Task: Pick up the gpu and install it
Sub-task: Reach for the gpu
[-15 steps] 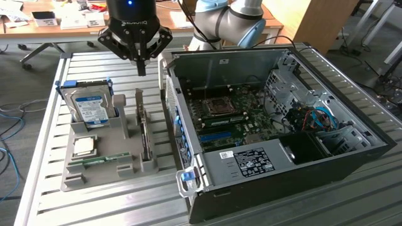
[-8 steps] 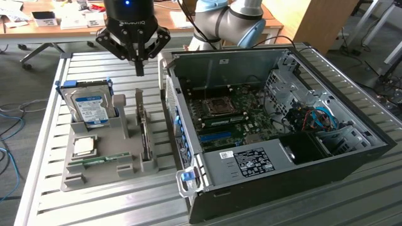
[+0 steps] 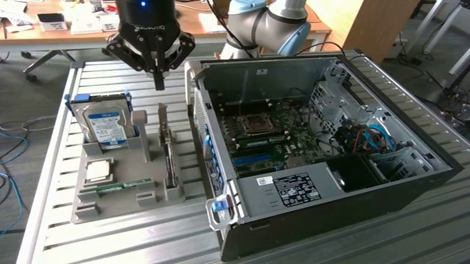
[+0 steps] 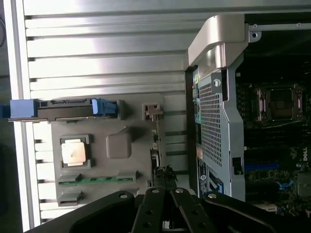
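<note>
– Gpu (image 3: 168, 151), the thin card with a silver bracket: where?
– On edge in the grey moulded tray (image 3: 118, 208), beside the open black computer case (image 3: 331, 220).
– And the jaws?
– Fully closed, empty, poised above the card, not touching.

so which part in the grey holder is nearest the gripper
The gpu, on edge beside the computer case, just below the gripper; hard drive, CPU and RAM sit farther off.

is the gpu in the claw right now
No, the gpu stands on edge in a slot of the gray tray, while the shut claw hangs above, apart from it and empty.
</note>
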`<move>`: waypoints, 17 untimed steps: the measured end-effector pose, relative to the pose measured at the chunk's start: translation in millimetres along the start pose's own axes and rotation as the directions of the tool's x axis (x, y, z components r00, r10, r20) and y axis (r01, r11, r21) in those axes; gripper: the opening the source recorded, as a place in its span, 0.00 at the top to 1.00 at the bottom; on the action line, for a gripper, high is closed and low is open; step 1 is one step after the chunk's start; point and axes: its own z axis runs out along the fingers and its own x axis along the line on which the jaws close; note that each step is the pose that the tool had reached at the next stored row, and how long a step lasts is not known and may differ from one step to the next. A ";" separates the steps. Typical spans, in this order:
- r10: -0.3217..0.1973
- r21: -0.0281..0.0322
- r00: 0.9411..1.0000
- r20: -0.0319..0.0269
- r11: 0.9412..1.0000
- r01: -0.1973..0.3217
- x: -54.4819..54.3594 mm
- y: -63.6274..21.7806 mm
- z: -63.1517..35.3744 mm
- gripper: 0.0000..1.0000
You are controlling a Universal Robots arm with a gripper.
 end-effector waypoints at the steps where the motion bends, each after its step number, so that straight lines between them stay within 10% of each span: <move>1: 0.000 0.000 1.000 0.000 1.000 0.000 0.5 -1.5 0.0 0.89; 17: 0.000 0.000 1.000 0.000 1.000 0.000 2.3 -38.0 -1.2 0.89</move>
